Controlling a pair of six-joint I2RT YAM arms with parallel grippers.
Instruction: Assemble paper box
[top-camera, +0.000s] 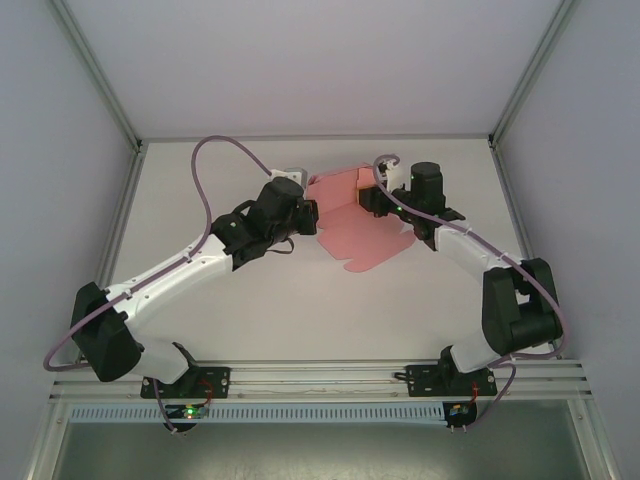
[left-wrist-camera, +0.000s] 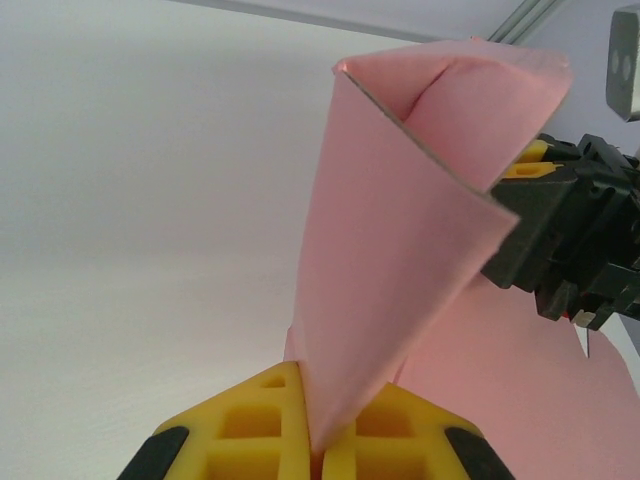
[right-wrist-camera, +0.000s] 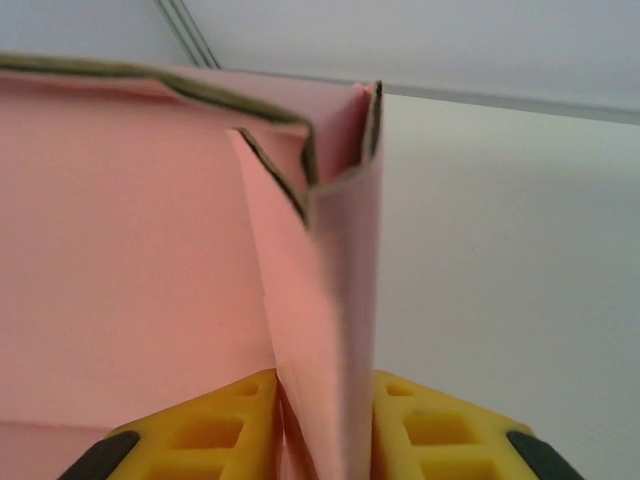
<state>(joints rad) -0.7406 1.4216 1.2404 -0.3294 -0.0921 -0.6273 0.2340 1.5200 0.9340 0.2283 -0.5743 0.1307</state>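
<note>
Ok so, starting at the bottom of the overhead shot: both arm bases sat bolted on the metal rail (top-camera: 320, 380) along the lower edge. From there the left arm (top-camera: 170, 275) ran up toward the middle and the right arm (top-camera: 500, 290) bent back in from the right side, each one with a purple cable looped over it.

They met just above the middle of the frame, at the paper box (top-camera: 355, 225). It was a pink card piece, only partly folded. A flat part hung above the white counter (top-camera: 200, 200) and a wall or two stood up at its upper edge. The left fingers (top-camera: 300, 215) were at its left side and the right fingers (top-camera: 375, 197) at its upper right.

In the left wrist cam, the left fingers (left-wrist-camera: 285, 420) were at the bottom centre, yellow pads pressed together on the tip of a curled pink flap (left-wrist-camera: 390, 280). The flap rose toward the top of the frame, and the other arm's black-and-yellow fingers (left-wrist-camera: 560, 220) were behind it at the right edge.

In the right wrist cam, the right fingers (right-wrist-camera: 240, 420) were closing on a folded upright corner of the box (right-wrist-camera: 130, 250), with card between both pads. A pink wall covered the left half of the frame, bare counter was on the right, and the enclosure wall ran across the top.
</note>
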